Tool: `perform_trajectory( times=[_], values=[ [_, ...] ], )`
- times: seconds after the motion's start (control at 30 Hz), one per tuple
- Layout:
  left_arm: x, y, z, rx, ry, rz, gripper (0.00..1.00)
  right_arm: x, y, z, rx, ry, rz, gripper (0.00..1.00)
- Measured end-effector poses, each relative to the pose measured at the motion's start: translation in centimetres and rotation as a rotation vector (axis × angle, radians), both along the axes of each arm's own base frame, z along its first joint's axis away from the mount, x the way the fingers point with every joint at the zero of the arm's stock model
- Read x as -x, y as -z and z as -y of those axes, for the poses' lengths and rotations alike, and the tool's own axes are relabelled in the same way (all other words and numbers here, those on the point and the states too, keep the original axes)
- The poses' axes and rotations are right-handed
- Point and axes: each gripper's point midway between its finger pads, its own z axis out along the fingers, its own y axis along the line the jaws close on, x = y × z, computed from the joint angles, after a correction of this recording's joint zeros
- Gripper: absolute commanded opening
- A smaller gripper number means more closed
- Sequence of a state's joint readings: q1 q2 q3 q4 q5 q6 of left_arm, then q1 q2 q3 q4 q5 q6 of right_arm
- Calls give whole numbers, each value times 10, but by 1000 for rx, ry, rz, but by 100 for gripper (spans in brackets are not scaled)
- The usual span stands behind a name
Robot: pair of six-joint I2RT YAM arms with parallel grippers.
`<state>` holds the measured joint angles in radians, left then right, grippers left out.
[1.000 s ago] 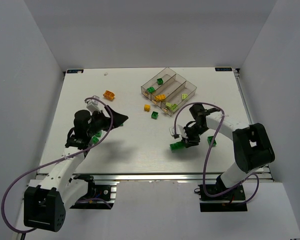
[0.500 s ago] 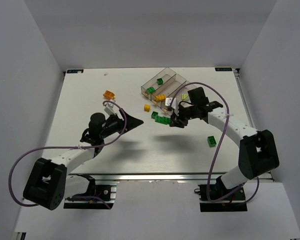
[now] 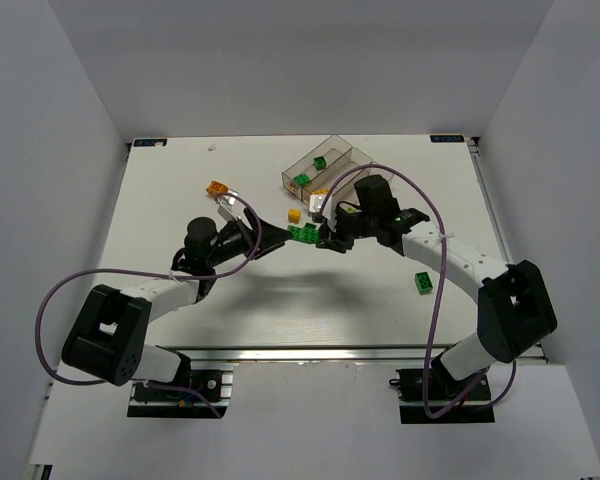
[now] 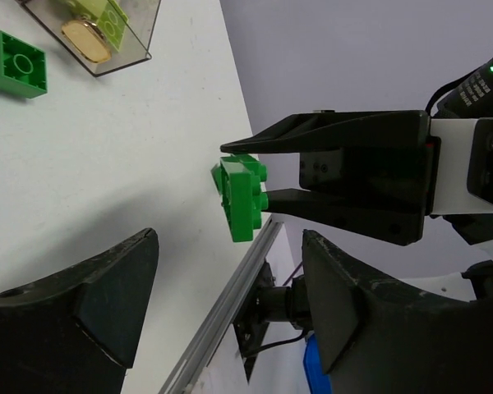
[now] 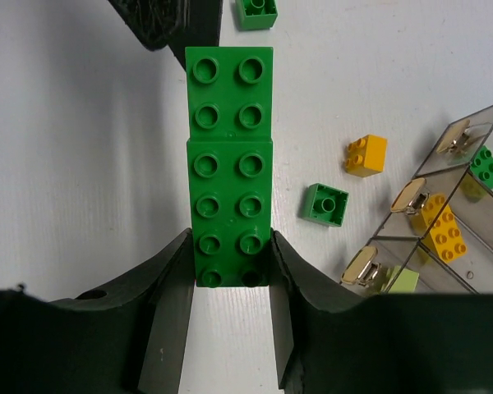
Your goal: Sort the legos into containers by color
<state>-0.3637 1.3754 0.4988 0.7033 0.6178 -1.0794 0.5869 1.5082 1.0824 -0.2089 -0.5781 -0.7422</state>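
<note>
**Two arms nose to nose over the table, one long green piece in the middle**

Starting on the left: an orange lego (image 3: 217,188) sits alone on the white table (image 3: 160,200), towards the far side. Right of it is the left gripper (image 3: 276,231). Its fingers are spread wide with nothing between them, and it points straight at the other arm.

In front of it is the long green lego piece (image 5: 230,164) – it looks like two studded bricks joined end to end. It's up off the table, and the right gripper (image 5: 230,271) is clamped on one end, a finger pressed to each side. The free end sticks out towards the left gripper's fingers. I can't tell if it touches them.

A small yellow lego (image 3: 294,214) lies just beyond that, with a small green lego (image 5: 325,203) beside it. Farther back are the clear containers (image 3: 308,160) – green bricks in the far-left bin, a yellow one in the next. One more loose green brick (image 3: 422,282) lies near the right side, well apart from the rest.
</note>
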Motion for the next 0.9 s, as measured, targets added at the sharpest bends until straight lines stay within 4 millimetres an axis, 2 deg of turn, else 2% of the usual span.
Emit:
perform_trajectory(
  times=[0.33, 0.47, 0.67, 0.7, 0.73, 0.8, 0.9],
  values=[
    [2, -5, 3, 21, 21, 8, 74, 6, 1, -8, -3, -18, -3, 0],
    [1, -6, 4, 26, 26, 7, 66, 11, 0, -14, -5, -37, -3, 0],
    [0, 3, 6, 29, 37, -25, 34, 13, -2, -18, -13, -45, 3, 0],
    [0, 3, 6, 31, 39, -24, 28, 13, -1, -18, -12, -43, 2, 0],
    [0, 1, 7, 34, 41, -20, 12, 13, -1, -18, -12, -43, 2, 0],
    [-1, -3, 7, 42, 43, -7, 0, 13, -1, -18, -12, -43, 3, 0],
    [-2, -5, 8, 45, 44, 2, 0, 13, -2, -18, -13, -43, 3, 0]
  ],
)
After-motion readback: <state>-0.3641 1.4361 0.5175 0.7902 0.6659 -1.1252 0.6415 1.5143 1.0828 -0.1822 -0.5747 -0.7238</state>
